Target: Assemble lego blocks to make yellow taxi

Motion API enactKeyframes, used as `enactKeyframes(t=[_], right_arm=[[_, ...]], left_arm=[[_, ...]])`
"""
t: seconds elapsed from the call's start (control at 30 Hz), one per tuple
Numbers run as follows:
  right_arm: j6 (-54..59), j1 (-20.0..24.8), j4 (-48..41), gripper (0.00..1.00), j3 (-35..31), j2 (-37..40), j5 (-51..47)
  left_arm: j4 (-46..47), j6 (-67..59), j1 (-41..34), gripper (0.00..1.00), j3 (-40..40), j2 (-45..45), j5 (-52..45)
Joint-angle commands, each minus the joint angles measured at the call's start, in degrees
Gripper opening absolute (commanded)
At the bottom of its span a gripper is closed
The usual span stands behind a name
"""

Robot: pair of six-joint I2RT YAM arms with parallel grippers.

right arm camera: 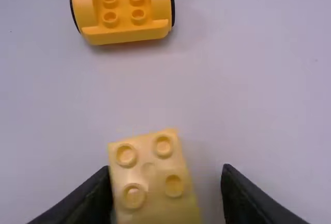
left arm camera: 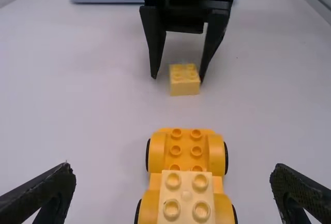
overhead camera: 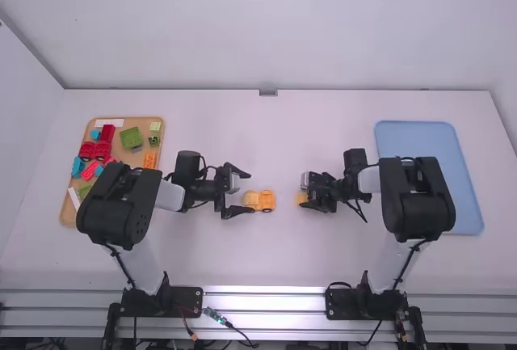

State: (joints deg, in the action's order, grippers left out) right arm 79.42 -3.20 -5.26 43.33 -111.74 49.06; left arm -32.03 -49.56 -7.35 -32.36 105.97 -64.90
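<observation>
My left gripper (overhead camera: 249, 194) stands open at the yellow wheeled car base (overhead camera: 266, 200); my right gripper (overhead camera: 304, 192) is over a small yellow block (overhead camera: 300, 197). In the left wrist view the left gripper (left arm camera: 175, 175) has its fingers wide apart, either side of the car base (left arm camera: 186, 149), which carries a pale yellow block (left arm camera: 186, 195) on one end. Beyond it, the other yellow block (left arm camera: 184, 80) lies on the table between the right gripper's parted fingers. The right wrist view has the right gripper (right arm camera: 166, 172) open around this block (right arm camera: 150, 175), a gap at one side.
A tan tray (overhead camera: 71, 212) with red, blue, green and orange pieces lies at the far left, partly under the left arm. On the right is a blue tray (overhead camera: 416, 140), partly covered by the right arm. Bare white table (overhead camera: 266, 140) stretches beyond the grippers.
</observation>
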Motion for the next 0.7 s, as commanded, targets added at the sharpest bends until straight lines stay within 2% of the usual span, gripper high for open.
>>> enactKeyframes(t=[0.0, 0.17, 0.2, 0.23, 0.43, 0.53, 0.67], right_arm=[[-0.1, 0.3, -0.3, 0.46, 1.0, -1.2, 0.4], [0.1, 0.3, -0.3, 0.37, 1.0, -1.2, 0.6], [0.1, 0.3, -0.3, 0.33, 1.0, -1.2, 0.6], [0.1, 0.3, -0.5, 0.25, 1.0, -1.1, 0.6], [0.1, 0.2, -5.1, 0.21, 2.6, 0.0, 2.5], [0.1, -0.7, -8.6, 0.17, 4.5, 0.6, 4.0], [0.1, -2.3, -13.3, 0.17, 7.3, 0.8, 4.1]], left_arm=[[0.0, -1.0, -0.2, 0.99, -1.0, 0.4, -1.8], [0.2, -1.0, -0.5, 1.0, -1.0, 0.4, -1.8], [0.3, -1.0, -0.8, 1.0, -1.0, 0.4, -1.6], [0.6, -1.1, -1.3, 1.0, -1.0, 0.4, -1.5], [2.2, -2.9, -4.0, 0.99, -1.0, 0.4, 5.0], [2.6, -2.9, -4.6, 0.99, -1.0, 0.4, 6.5], [3.0, -3.0, -4.3, 0.99, -1.0, 0.7, 8.8]])
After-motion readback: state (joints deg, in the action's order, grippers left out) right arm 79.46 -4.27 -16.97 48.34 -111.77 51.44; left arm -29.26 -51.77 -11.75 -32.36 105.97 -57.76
